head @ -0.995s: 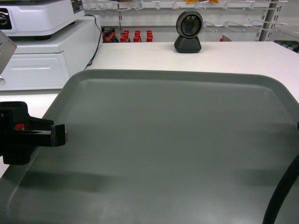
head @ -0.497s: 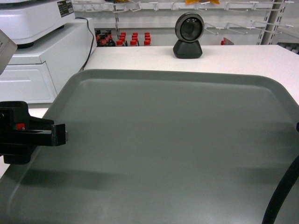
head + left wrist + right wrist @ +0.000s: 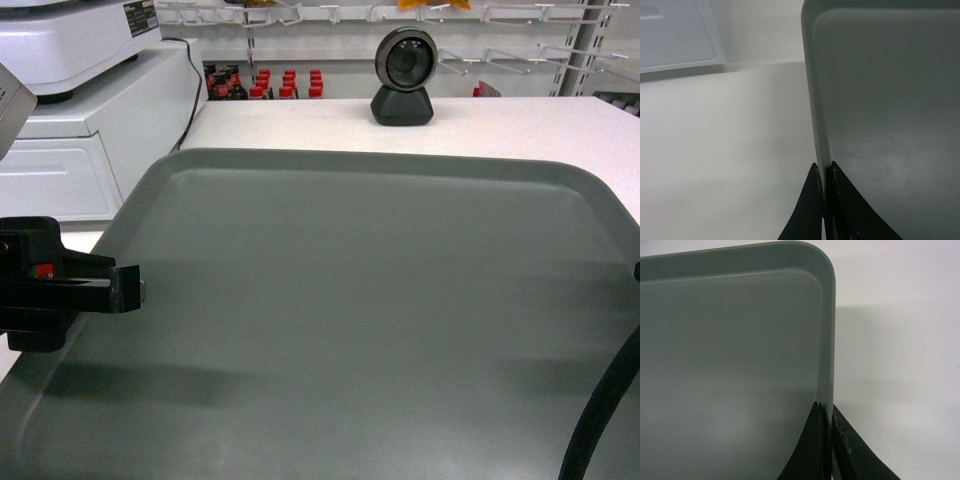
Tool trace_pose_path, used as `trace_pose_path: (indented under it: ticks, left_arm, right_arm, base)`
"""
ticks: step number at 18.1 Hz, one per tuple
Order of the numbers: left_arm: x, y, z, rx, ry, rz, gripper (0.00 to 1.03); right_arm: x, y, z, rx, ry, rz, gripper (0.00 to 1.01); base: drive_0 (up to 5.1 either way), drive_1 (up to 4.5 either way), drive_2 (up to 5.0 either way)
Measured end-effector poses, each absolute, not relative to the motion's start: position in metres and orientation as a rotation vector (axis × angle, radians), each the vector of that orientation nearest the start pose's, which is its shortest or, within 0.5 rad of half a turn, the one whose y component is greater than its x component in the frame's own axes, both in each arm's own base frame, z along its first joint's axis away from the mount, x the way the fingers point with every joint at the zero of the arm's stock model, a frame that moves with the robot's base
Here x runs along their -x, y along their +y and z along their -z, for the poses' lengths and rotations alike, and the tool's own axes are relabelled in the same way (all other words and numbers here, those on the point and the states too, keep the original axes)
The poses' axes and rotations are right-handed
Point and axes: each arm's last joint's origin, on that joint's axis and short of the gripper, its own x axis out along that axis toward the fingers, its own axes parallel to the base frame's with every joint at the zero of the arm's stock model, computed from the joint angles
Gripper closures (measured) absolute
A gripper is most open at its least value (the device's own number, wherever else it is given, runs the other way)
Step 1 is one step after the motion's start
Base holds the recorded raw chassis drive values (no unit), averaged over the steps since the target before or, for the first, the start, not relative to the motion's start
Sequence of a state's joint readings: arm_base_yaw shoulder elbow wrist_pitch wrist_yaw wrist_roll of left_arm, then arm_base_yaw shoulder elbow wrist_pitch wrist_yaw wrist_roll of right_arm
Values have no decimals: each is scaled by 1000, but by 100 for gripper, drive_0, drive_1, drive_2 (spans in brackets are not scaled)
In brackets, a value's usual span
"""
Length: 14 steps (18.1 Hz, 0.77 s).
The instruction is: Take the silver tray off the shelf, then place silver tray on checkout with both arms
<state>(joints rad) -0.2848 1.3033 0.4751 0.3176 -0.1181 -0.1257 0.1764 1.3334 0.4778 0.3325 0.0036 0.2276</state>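
Note:
The silver tray (image 3: 370,300) is a large grey-green rectangle filling most of the head view, held above the white checkout (image 3: 500,125). My left gripper (image 3: 824,170) is shut on the tray's left rim (image 3: 815,100), one finger outside and one inside. The same gripper shows at the tray's left edge (image 3: 125,290) in the head view, with a red part on it. My right gripper (image 3: 826,410) is shut on the tray's right rim (image 3: 829,330). In the head view only that arm's black cable (image 3: 600,410) shows. The tray casts a shadow on the white top (image 3: 900,365) beneath it.
A black round scanner (image 3: 403,72) stands on the checkout beyond the tray's far edge. A white cash register unit (image 3: 80,110) sits at the left. Store racks with hooks and red-capped bottles (image 3: 285,82) stand behind.
From one second ago to half a second ago the background shifted down a little against the tray. Since then nothing has visibly moved. Both grips stay the same.

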Motion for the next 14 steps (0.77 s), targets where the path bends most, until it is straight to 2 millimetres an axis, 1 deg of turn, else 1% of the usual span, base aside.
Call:
trace_pose_path:
  ticks: [1,2,4,6,7,11,12,14]
  left_arm:
    - [-237,-72,-172,1,453,60,100]
    - [-238,-76,-174,-22,414,-26,100]
    - [-243,-82,-186,-46,367,-113,100]
    - [-255,-88,-195,-56,341,-120,100]
    - [-261,-90,-195,-60,347,-120,100]
    - [-291,-99,-184,-62,422,-102,100]
    - [-302,-101,-180,-68,437,-107,100]
    - [-321,-101,-174,-69,464,-119,100]
  right_arm:
    - [-245,44,-166,-189,498,-133,99]
    - [-246,42,-164,-208,409,-173,99]
    - [-255,38,-164,-233,323,-229,99]
    - [-269,34,-168,-240,304,-237,99]
    - [-276,32,-170,-236,300,-242,99]
    - [-314,27,-160,-198,412,-237,99]
    - [-326,27,-160,-188,422,-242,99]
    - [-348,29,-166,-163,430,-249,99]
  base:
    - [0,0,0]
    - [0,0,0]
    - [0,0,0]
    - [0,0,0]
    - [0,0,0]
    - [0,0,0]
    - [0,0,0]
    - [0,0,0]
